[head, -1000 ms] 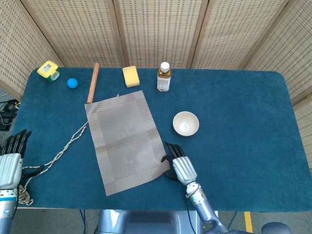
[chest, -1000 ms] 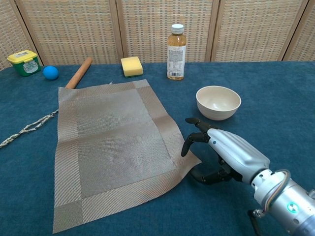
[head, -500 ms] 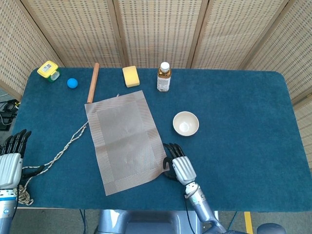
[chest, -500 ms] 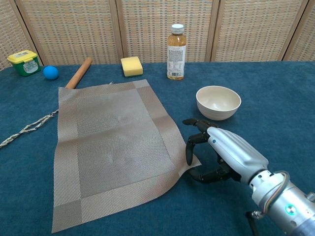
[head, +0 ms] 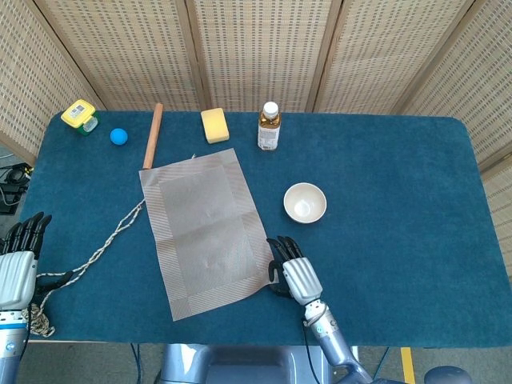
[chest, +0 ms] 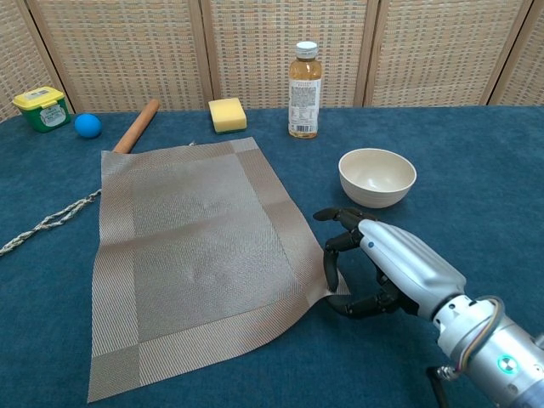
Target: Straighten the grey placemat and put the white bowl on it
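Observation:
The grey placemat [head: 206, 230] [chest: 195, 259] lies skewed on the blue table, its far end tilted towards the left. My right hand [head: 294, 276] [chest: 393, 267] pinches the mat's near right corner, which is lifted slightly off the cloth. The empty white bowl [head: 305, 202] [chest: 376, 177] stands on the table just beyond that hand, right of the mat. At the table's front left corner, off the mat, my left hand [head: 18, 268] hovers with its fingers spread and nothing in it.
Along the back edge are a green-and-yellow tub [head: 80, 115], a blue ball [head: 118, 136], a wooden rolling pin [head: 152, 134], a yellow sponge [head: 214, 125] and a juice bottle [head: 270, 126]. A rope [head: 96, 253] trails left of the mat.
My right hand has closed a little more on the mat's near right corner, and the mat has barely moved. The left hand has stayed still.

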### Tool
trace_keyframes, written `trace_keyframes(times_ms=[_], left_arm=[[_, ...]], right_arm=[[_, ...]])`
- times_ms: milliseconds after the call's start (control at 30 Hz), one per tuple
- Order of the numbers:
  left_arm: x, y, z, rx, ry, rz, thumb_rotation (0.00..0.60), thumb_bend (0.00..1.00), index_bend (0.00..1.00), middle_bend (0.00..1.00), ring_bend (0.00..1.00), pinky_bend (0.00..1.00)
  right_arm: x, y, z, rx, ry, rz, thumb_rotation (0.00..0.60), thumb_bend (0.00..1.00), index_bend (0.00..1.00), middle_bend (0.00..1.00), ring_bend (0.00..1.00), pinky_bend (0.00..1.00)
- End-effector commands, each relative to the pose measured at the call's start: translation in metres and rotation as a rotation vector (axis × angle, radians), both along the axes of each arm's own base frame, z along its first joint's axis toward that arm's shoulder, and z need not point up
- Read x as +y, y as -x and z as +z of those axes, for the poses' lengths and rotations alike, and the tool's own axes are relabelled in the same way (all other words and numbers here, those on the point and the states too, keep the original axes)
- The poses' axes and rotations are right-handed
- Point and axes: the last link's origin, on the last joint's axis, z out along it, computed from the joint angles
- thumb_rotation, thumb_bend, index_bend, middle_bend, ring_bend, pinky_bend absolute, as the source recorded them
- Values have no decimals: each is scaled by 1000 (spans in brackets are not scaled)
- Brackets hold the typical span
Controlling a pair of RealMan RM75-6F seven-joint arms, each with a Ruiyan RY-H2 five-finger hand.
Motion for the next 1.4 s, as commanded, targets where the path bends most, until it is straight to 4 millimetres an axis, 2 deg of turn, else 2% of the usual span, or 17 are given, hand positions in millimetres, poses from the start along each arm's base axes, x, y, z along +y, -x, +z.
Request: trace_keyframes(times_ms=[33, 533, 833, 1067, 1400], left_arm=[[0, 0, 0, 0, 1, -1, 600, 0, 0, 0, 0, 0], [0, 0, -2, 3, 6, 0, 600, 0, 0, 0, 0, 0], [0, 0, -2, 3, 7, 0, 600, 0, 0, 0, 0, 0], [0, -1, -2, 6, 5, -2, 600, 0, 0, 0, 0, 0], [-2, -5, -5, 14, 12, -16, 600, 0, 0, 0, 0, 0]], right_arm=[[0, 0, 0, 1, -2, -1, 600, 534, 696, 187, 0, 31], [-1, 0, 2, 11, -4, -1, 600, 589, 699, 172, 0, 31], [0, -6, 11, 8, 15, 20, 600, 612, 711, 169, 0, 31], [13, -7, 31, 7, 60, 54, 600, 612, 718, 168, 0, 31], [30, 14, 67, 47, 125, 61, 600, 612, 724, 168, 0, 31]])
